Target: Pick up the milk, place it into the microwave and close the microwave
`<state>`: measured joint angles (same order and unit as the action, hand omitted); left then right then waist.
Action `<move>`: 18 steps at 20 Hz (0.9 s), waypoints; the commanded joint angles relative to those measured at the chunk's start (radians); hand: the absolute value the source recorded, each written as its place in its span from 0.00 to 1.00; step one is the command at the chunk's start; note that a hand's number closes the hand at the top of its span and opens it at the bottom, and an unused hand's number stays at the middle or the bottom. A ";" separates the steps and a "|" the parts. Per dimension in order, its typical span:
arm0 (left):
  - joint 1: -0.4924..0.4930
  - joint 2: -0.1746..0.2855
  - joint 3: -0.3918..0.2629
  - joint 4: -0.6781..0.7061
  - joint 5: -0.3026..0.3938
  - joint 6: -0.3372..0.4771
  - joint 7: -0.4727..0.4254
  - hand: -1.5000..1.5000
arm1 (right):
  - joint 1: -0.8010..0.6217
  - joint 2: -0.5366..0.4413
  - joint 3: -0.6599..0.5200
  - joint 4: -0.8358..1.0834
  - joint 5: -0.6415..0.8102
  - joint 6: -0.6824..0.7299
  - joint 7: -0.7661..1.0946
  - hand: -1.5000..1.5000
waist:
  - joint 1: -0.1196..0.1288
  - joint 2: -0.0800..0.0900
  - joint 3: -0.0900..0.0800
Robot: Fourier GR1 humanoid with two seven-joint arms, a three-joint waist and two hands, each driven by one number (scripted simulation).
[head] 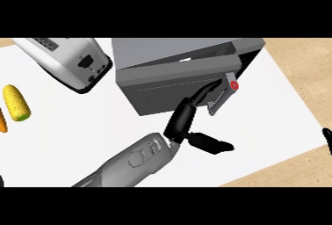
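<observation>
The grey microwave [188,50] stands at the back middle of the white counter [77,132]. Its door [162,90] is swung almost flat against the body, with a narrow dark gap left along its top edge. My left hand [185,116] reaches up from the lower middle. Its straight fingers [204,93] rest against the door's right end, beside the control strip with a red button [233,85]. The thumb [211,143] sticks out to the right and holds nothing. No milk shows in the view. Only a black sliver of my right hand [327,140] appears at the right edge.
A silver toaster [65,61] lies tilted at the back left. A yellow corn cob [16,102] and an orange piece [2,123] sit at the far left edge. The counter ends at wooden flooring [304,66] on the right.
</observation>
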<state>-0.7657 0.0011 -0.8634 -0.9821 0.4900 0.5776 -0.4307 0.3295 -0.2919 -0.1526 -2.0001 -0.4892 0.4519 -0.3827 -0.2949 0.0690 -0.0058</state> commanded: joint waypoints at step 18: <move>-0.139 -0.001 -0.003 0.142 0.179 0.065 -0.107 0.00 | -0.102 -0.094 -0.021 -0.007 -0.145 0.036 0.090 0.00 | -0.075 0.022 0.001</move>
<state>-0.8626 0.0095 -0.8821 -0.8790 0.6377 0.6336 -0.5340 0.2376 -0.3752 -0.1718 -2.0064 -0.6170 0.4906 -0.3106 -0.3623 0.0867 -0.0047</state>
